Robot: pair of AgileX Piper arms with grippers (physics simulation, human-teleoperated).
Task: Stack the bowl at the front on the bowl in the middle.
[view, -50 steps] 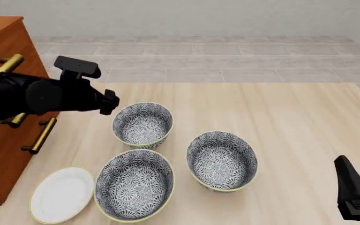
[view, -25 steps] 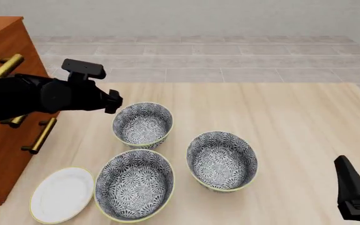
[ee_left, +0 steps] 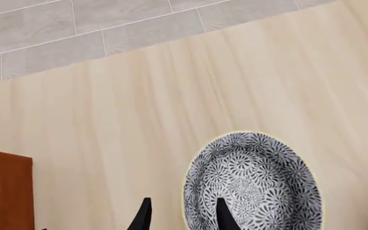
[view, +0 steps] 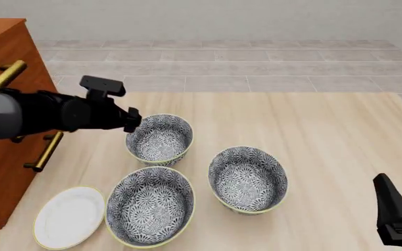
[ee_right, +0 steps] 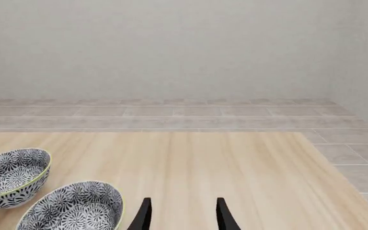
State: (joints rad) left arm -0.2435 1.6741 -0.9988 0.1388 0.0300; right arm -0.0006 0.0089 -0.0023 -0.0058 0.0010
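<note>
Left gripper is at the bowl at the front, over its rim on the side away from the bowl in the middle. In the left wrist view the left gripper has its jaws apart and holds nothing. One fingertip sits over the patterned inside of the bowl at the front, the other over bare table outside the rim. Can't tell whether either finger touches the rim.

The bowl at the front is upright on the table, up-left of the bowl in the middle, with a small gap between them. A third bowl sits down-left of the bowl in the middle, close but apart. White plate lies further left again, just beside the third bowl. Wooden cabinet is well left of the bowl in the middle, behind the left arm.

Right gripper is parked well right of the bowl in the middle. In the right wrist view the right gripper has its jaws spread, empty, above bare table.
</note>
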